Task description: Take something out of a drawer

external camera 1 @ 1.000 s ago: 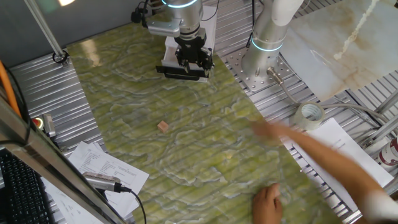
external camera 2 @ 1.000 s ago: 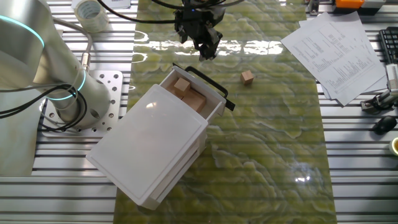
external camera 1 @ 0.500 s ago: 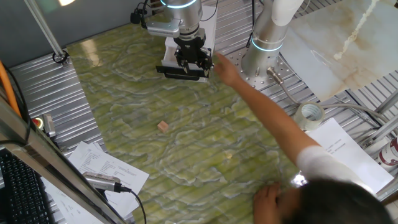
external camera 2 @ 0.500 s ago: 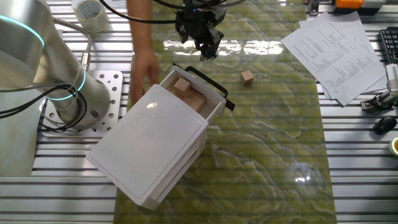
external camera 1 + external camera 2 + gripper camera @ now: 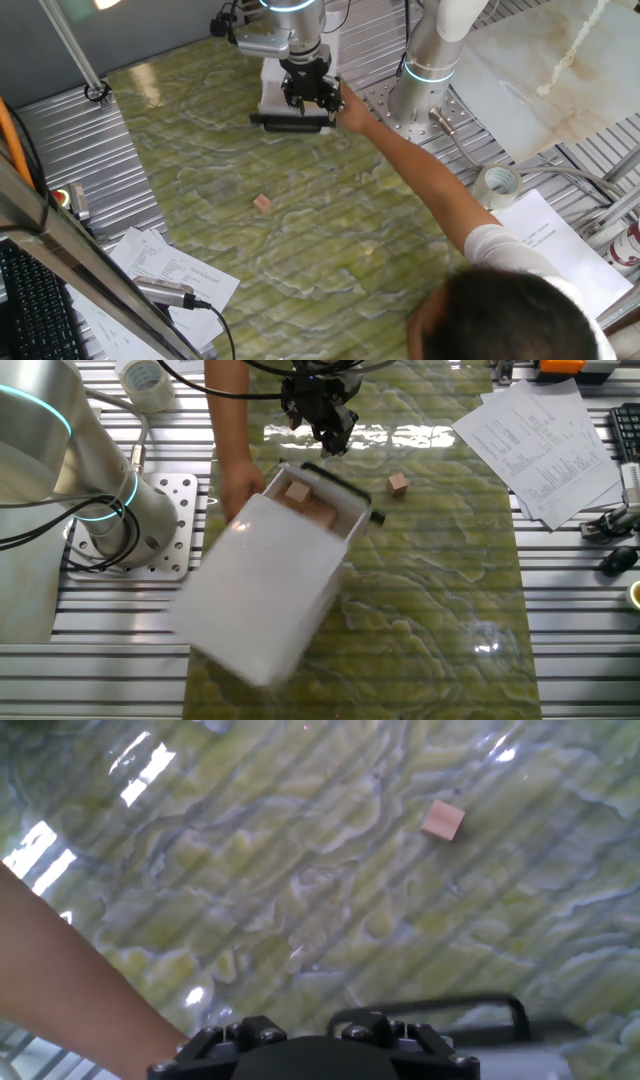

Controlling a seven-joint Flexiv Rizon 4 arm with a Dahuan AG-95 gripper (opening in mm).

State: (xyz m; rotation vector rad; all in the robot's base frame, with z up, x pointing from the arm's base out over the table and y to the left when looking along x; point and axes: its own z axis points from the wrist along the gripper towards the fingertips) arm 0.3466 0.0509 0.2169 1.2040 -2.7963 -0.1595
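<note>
1. The small light-tan wooden blocks (image 5: pixel 300 493) sit in the shallow white pull-out drawer with a black bar handle (image 5: pixel 337 482), which stands open at the front of the white rectangular box (image 5: pixel 262 592). At least two blocks show there, close together.
2. One more wooden cube (image 5: pixel 398 484) lies loose on the green marbled table (image 5: pixel 440 590), well apart from the drawer.
3. The two-finger gripper (image 5: pixel 327 438) hangs above the table just beyond the drawer handle. Its jaws stand about half open, and nothing appears held.
4. A person's hand (image 5: pixel 240 487) is on the box near the drawer, and the box is blurred in that fixed view, so we judge it is being shifted.
5. To do this step well, we should wait until the box rests and the hand is clear, then re-locate the drawer.
6. We would then descend straight over the block nearer the handle, with the jaws spread to straddle it without nudging its neighbour or the drawer wall.
</note>
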